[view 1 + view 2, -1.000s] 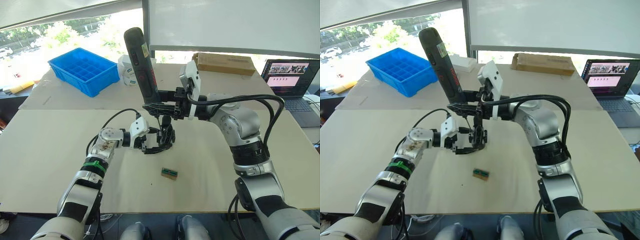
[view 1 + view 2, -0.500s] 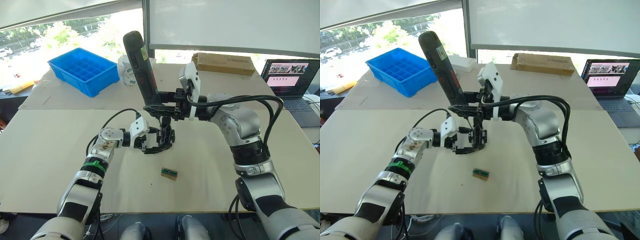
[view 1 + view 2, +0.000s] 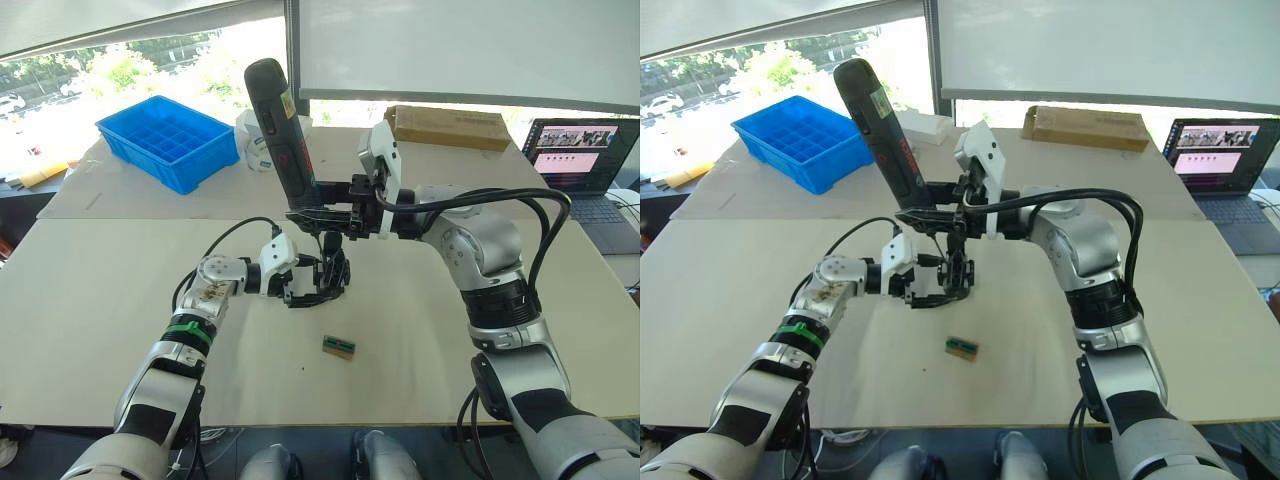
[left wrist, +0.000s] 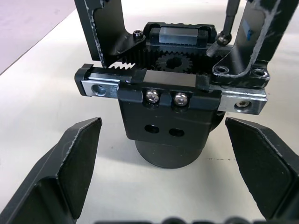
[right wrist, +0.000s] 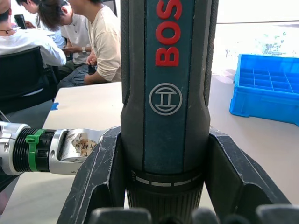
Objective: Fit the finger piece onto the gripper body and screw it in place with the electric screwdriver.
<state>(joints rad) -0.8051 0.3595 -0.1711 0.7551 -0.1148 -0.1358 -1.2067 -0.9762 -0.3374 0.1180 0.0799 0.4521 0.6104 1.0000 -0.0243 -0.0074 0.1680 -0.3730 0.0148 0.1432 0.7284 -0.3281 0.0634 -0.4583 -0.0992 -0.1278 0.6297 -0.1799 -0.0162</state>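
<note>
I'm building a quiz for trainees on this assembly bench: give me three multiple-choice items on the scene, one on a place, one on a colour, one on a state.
1. Where does the small green block lie?
A. in the blue bin
B. on the table, nearer the robot than the gripper body
C. on the laptop

2. What colour is the compartment bin at the far left?
A. blue
B. red
C. grey

3. What is the right pincer doing?
A. hanging open
B. shut on the electric screwdriver
C. shut on the green block

Answers:
1 B: it rests on the bare table, apart from the gripper body.
2 A: its walls and dividers are blue.
3 B: its fingers clamp both sides of the electric screwdriver, whose bit points down at the gripper body.
</note>
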